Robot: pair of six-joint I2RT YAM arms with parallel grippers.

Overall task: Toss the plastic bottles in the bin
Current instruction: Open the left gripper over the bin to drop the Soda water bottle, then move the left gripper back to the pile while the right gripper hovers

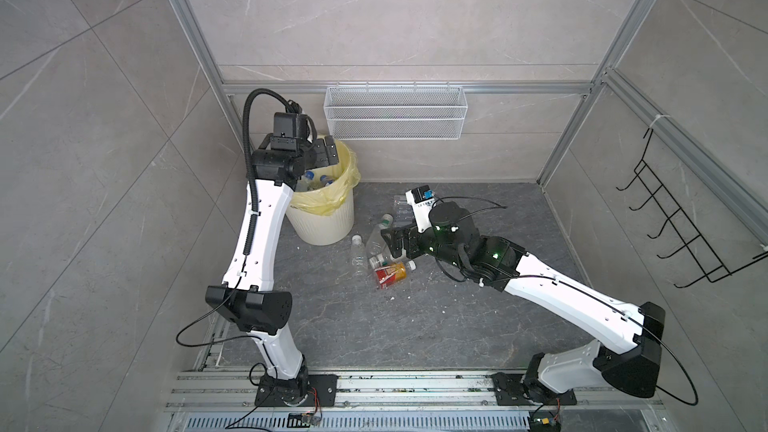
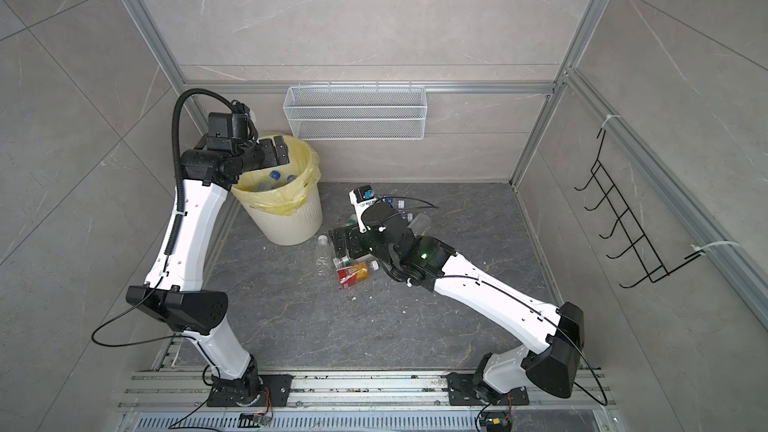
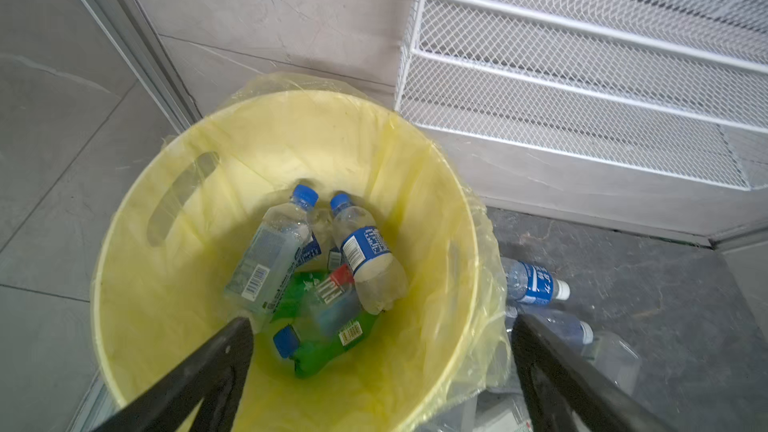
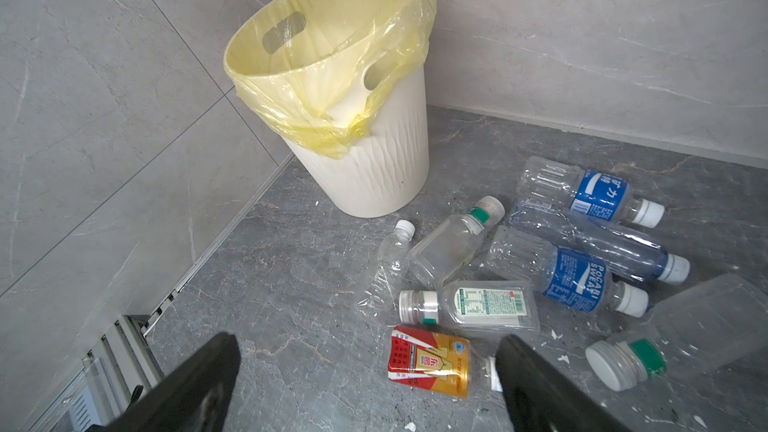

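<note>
Left gripper (image 1: 326,150) over the mouth of the bin (image 1: 322,224), jaws spread wide, nothing held. Bin upright at the far left corner of the desk (image 1: 374,326), yellow bag liner folded over its rim. Left wrist view: bottles in the bin (image 3: 365,255) lie in a heap, clear ones with blue caps over a green one. Right gripper (image 4: 368,340) low above the desk's middle, jaws fully apart, empty. Bottles on the desk (image 4: 582,280) lie in a loose cluster just beside the bin, all on their sides. Red-gold labelled bottle (image 4: 430,361) is nearest the right jaws, not touched. White mesh basket (image 1: 395,112) hangs on the back wall.
</note>
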